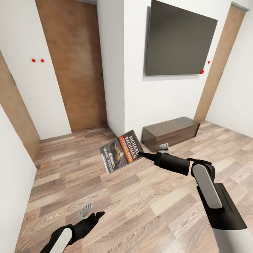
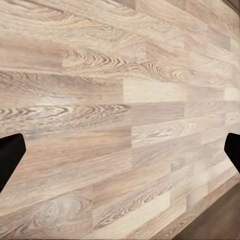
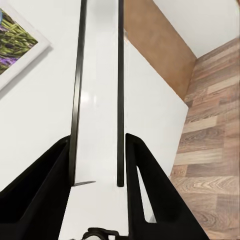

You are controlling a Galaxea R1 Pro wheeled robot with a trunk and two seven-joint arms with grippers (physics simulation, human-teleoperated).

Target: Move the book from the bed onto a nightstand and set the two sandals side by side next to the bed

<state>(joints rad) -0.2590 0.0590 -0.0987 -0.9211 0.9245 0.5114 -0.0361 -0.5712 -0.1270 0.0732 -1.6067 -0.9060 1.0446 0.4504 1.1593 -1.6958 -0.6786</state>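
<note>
Right gripper clamped on the book, fingertips pinching the edge nearest the arm; in the right wrist view, right gripper seen with both black fingers pressed against the book, shown edge-on as two dark cover lines with pale pages between. Held in mid-air above the wood-plank floor, touching nothing else. Cover turned toward the head camera, tilted; long axis running from lower left to upper right, lettering running across it, steeply down to the right, free end pointing away from the arm toward the brown door.

Left gripper low at the lower left, over bare floor; from the head view, cannot tell the spread of its fingers. In the left wrist view, black fingertips at opposite edges of the picture, well apart, nothing between them but floor planks: released.

Beyond the book: low dark wooden bench against the white wall, dark flat panel mounted above it, white wall corner between door and bench. Bench just beside the right forearm's line, apart from the book.

Right wrist view alone: framed picture with purple and green on the white wall.
</note>
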